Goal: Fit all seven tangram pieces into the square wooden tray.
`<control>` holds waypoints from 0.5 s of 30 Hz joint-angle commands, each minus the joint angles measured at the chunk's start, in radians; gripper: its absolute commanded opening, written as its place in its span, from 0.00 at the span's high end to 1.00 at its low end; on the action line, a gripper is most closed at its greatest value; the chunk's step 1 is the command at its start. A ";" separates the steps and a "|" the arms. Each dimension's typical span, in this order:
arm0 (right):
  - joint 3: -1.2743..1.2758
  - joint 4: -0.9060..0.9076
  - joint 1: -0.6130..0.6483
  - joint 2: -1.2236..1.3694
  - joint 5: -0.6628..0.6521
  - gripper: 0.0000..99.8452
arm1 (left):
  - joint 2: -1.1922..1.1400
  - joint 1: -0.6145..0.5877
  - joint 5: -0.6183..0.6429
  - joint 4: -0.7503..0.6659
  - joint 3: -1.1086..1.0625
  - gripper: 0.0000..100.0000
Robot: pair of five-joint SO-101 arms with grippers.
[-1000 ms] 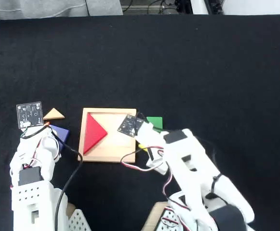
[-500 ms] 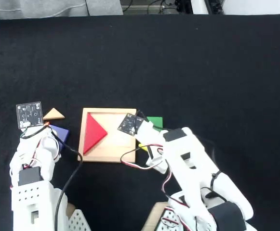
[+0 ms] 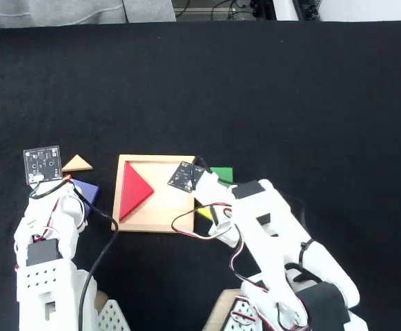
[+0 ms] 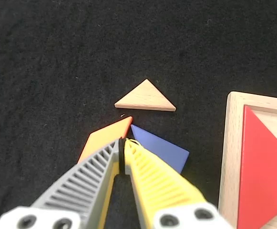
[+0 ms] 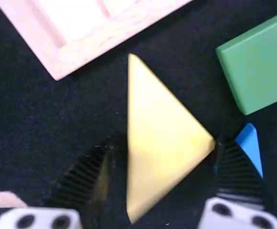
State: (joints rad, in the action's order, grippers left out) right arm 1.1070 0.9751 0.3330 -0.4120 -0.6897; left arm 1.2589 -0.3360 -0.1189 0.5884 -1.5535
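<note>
- Seven tangram pieces can be counted across the views, one of each colour: a red triangle (image 3: 134,189), a tan triangle (image 3: 76,164), an orange piece (image 4: 102,140), a dark blue piece (image 3: 87,189), a green piece (image 3: 222,174), a yellow triangle (image 5: 162,148) and a light blue piece (image 5: 250,143).
- One square wooden tray (image 3: 155,159) sits on the black table (image 3: 255,89). The red triangle lies inside it, against its left side.
- Two arms stand at the near edge.
- On one, the left gripper (image 4: 123,142) has its fingers pressed together with nothing between them. Its tips are over the gap between the orange and dark blue pieces, left of the tray, with the tan triangle just beyond.
- On the other, the right gripper (image 5: 164,145) is spread wide astride the yellow triangle, which lies flat on the cloth just off the tray's corner. One corner of the triangle is just beside a finger; whether they touch I cannot tell.
- The green piece lies near the yellow triangle, right of the tray.
- From above, the right arm's wrist covers part of the tray's right rim and most of the yellow triangle. A black cable (image 3: 103,215) crosses the tray's lower left corner.
- The high view gives mere slivers of the orange piece and the yellow triangle, while the wrist views show far more of each.
</note>
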 commanded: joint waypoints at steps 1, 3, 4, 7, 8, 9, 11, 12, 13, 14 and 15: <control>-0.028 0.028 -0.002 -0.074 -0.026 0.66 | 0.012 0.007 -0.008 -0.021 0.002 0.97; -0.015 0.052 -0.002 -0.104 -0.049 0.65 | 0.012 0.007 -0.008 -0.023 0.002 0.97; -0.007 0.054 -0.002 -0.111 -0.057 0.64 | 0.014 0.007 -0.008 -0.023 0.002 0.97; -0.001 0.025 -0.003 -0.097 -0.052 0.64 | 0.014 0.007 -0.008 -0.023 0.002 0.97; -0.001 0.017 -0.003 -0.082 -0.054 0.64 | 0.014 0.007 -0.008 -0.023 0.002 0.97; -0.002 0.012 -0.003 -0.059 -0.054 0.64 | 0.012 0.007 -0.008 -0.023 0.002 0.97; -0.012 -0.006 -0.003 0.004 -0.054 0.64 | 0.012 0.007 -0.008 -0.021 0.002 0.97; -0.027 -0.006 -0.006 0.031 -0.054 0.64 | 0.012 0.007 -0.008 -0.020 0.002 0.97; -0.051 0.006 -0.008 0.065 -0.051 0.64 | 0.012 0.007 -0.008 -0.018 0.002 0.97; -0.074 0.015 -0.008 0.097 -0.038 0.65 | 0.014 0.007 -0.008 -0.018 0.002 0.97; -0.090 0.020 -0.008 0.120 -0.026 0.65 | 0.014 0.007 -0.008 -0.018 0.002 0.97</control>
State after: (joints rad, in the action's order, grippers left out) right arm 1.0825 0.9889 0.3391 -0.3629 -0.7327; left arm 1.2589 -0.3360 -0.1189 0.5884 -1.5535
